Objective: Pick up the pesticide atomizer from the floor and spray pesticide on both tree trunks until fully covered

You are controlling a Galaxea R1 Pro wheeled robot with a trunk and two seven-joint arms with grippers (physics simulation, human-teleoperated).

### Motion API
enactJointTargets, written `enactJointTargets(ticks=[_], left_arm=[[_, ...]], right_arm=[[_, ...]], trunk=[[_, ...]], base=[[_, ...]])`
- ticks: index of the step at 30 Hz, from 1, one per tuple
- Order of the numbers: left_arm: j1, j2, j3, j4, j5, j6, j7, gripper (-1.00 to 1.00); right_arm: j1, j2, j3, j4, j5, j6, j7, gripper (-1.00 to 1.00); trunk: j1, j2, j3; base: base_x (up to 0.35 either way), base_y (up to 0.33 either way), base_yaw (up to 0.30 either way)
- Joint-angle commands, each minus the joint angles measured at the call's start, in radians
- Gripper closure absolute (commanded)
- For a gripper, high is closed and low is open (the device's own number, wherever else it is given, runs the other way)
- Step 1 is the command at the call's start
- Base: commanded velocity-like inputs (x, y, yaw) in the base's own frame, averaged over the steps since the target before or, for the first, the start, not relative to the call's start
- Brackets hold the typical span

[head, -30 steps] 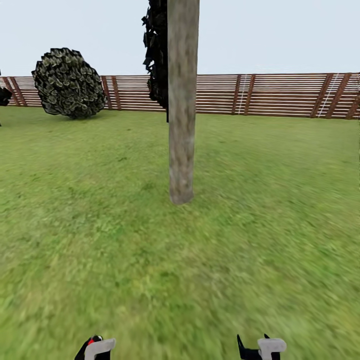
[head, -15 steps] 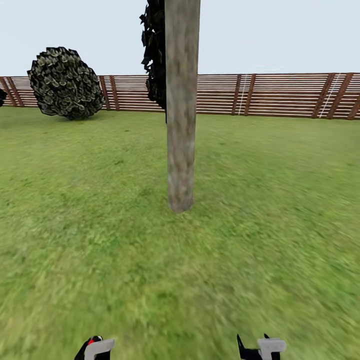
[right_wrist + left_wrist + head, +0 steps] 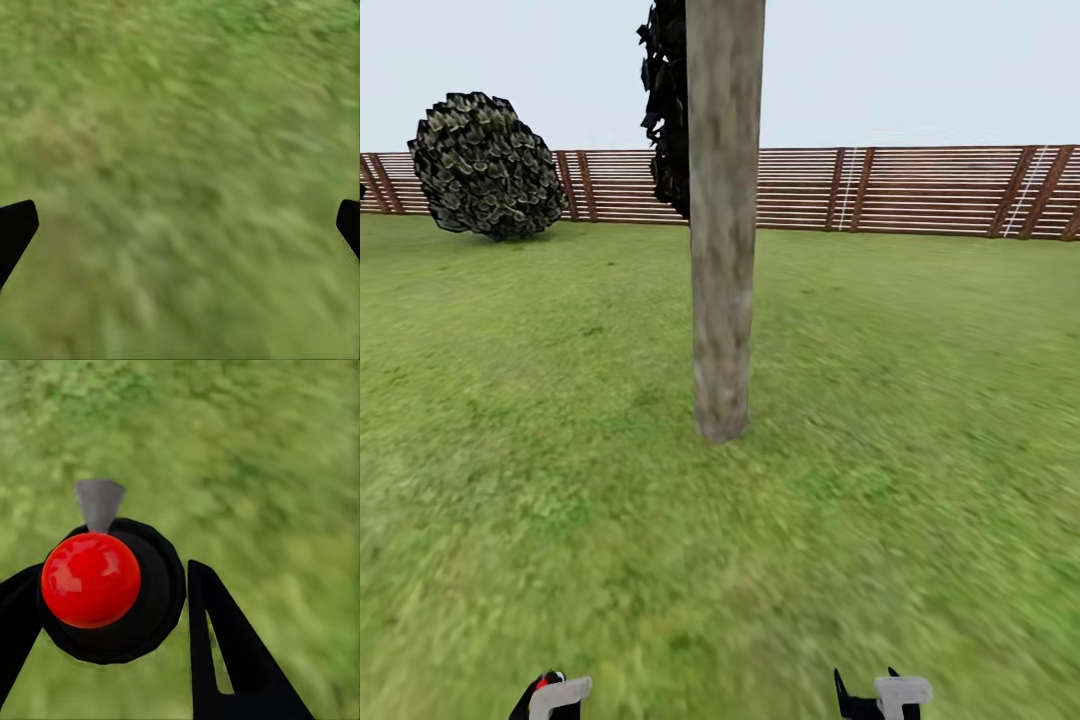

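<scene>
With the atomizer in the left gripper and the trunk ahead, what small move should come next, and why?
Probably roll a bit closer, then raise the left gripper. It is shut on the atomizer, low over the grass, its nozzle not aimed at the tree trunk, which stands some way ahead.

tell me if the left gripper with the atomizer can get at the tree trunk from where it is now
Probably not yet. The left gripper, shut on the atomizer, sits low near the robot, and a wide stretch of grass separates it from the tree trunk. Nothing blocks the way.
</scene>
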Motion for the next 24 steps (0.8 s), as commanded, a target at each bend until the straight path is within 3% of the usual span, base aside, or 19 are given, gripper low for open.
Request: enactJointTargets(ticks=[1,9,24], left_arm=[[-0.001,-0.001,0.004,0.001,-0.007,-0.003,0.003,1.0],[-0.001,-0.001,0.004,0.0,-0.007,-0.003,0.003,1.0],[-0.001,-0.001,0.006,-0.01,-0.007,-0.003,0.003,1.0]], right_arm=[[0.0,0.0,0.0,0.001,0.0,-0.003,0.0,-1.0],[0.0,0.0,0.0,0.001,0.0,-0.003,0.0,-1.0],[0.0,0.0,-0.001,0.001,0.0,-0.003,0.0,-1.0]], trunk=[[0.0,0.0,-0.001],[0.0,0.0,-0.001],[0.0,0.0,-0.001]], base=[[0.339,0.0,0.0],[0.339,0.0,-0.017],[0.339,0.0,-0.244]])
